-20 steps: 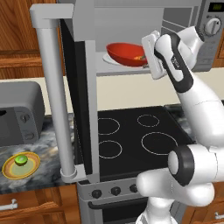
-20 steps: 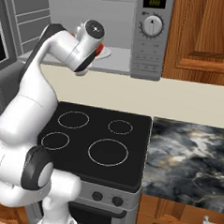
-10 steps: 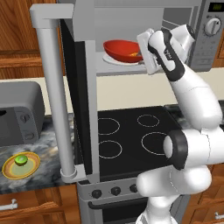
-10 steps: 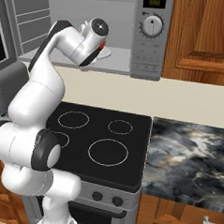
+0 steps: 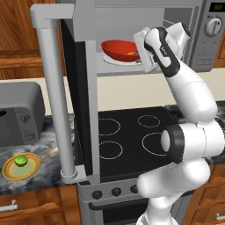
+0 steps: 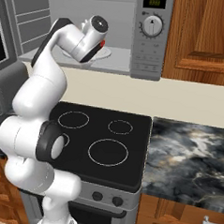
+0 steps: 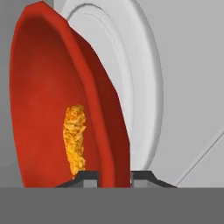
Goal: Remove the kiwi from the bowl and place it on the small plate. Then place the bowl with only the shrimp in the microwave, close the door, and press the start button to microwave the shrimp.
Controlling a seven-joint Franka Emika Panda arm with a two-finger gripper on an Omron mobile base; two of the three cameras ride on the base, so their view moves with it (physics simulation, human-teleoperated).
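The glossy red bowl point(image 5: 117, 47) sits over the white round tray point(image 5: 115, 61) inside the open microwave point(image 5: 211, 39). My gripper point(image 5: 141, 54) is shut on the bowl's right rim. In the hand view the fingertips point(image 7: 86, 176) pinch the red rim of the bowl point(image 7: 43, 109), with the orange shrimp point(image 7: 75, 138) inside it and the white tray point(image 7: 135, 87) behind. The door point(image 5: 79, 101) stands swung out to the left, its long grey handle point(image 5: 52, 96) facing me. The green kiwi point(image 5: 20, 161) lies on the small yellow plate point(image 5: 9, 171) on the counter at lower left.
A dark grey toaster oven point(image 5: 17, 114) stands on the counter behind the plate. The black stove point(image 5: 127, 136) lies below the microwave. The microwave's control panel point(image 6: 149, 36) is to the right of the cavity, and marbled counter point(image 6: 191, 156) runs right of the stove.
The arm has reached further forward and carried the bowl a little deeper and to the left inside the microwave. Its grip on the rim has stayed the same.
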